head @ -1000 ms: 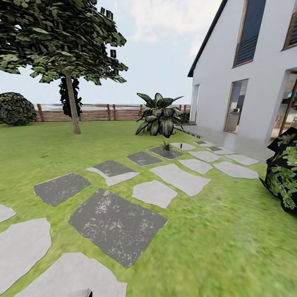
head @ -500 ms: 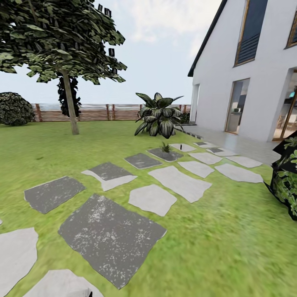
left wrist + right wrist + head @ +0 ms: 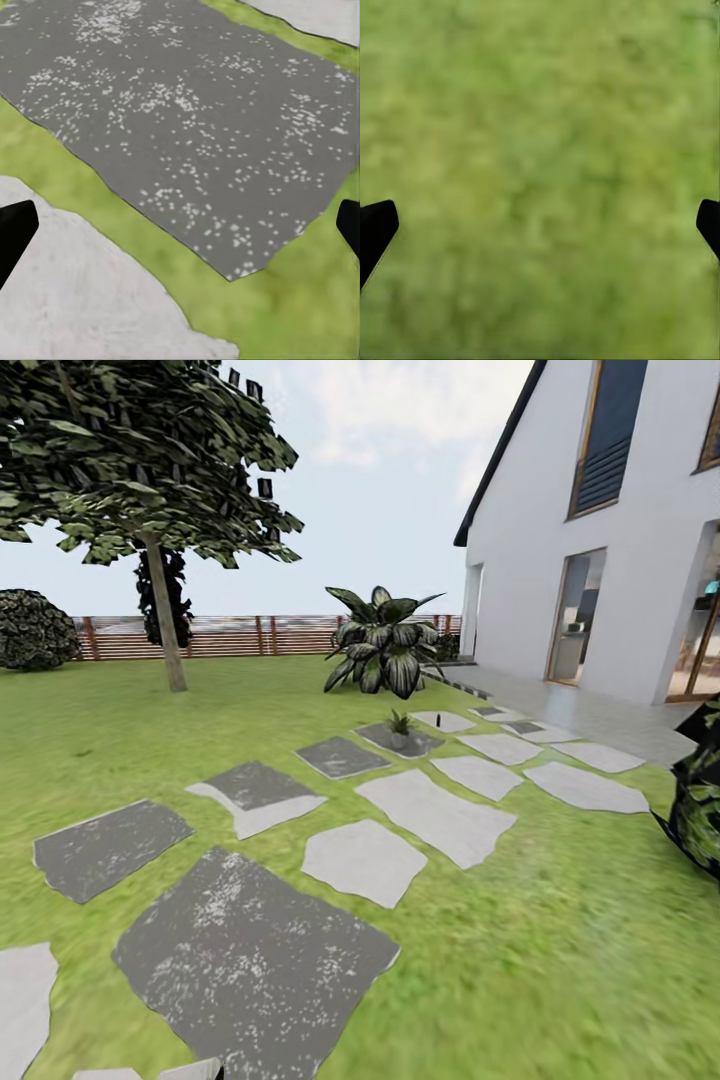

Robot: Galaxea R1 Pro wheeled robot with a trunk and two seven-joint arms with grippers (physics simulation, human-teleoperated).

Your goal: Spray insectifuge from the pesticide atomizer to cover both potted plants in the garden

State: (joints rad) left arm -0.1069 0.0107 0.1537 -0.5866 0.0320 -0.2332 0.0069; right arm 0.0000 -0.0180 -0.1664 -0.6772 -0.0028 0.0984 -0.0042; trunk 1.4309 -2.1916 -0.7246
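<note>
One potted plant [image 3: 399, 725], a small rosette of pointed green leaves in a small grey pot, stands far ahead on a dark stone slab [image 3: 405, 739] in the garden lawn. On the pale slab just right of it is a tiny dark upright speck [image 3: 437, 716], too small to identify. The second potted plant is out of view. My left gripper [image 3: 180, 225] is open, its dark fingertips [image 3: 15, 234] wide apart over a speckled dark slab [image 3: 195, 127] and grass. My right gripper [image 3: 540, 225] is open too, hanging over bare grass with nothing between its fingers.
Grey and pale stone slabs [image 3: 435, 815] lead across the lawn toward a white house [image 3: 600, 540]. A large dark-leaved bush [image 3: 385, 640] stands behind the pot, and another [image 3: 700, 800] stands close at the right. A tree [image 3: 160, 610] and a slatted fence [image 3: 250, 635] close off the back.
The whole head view has shifted: the near slabs slid left and down and the right-hand bush slid further off the edge, so the camera has moved forward. Nothing in the garden itself moved.
</note>
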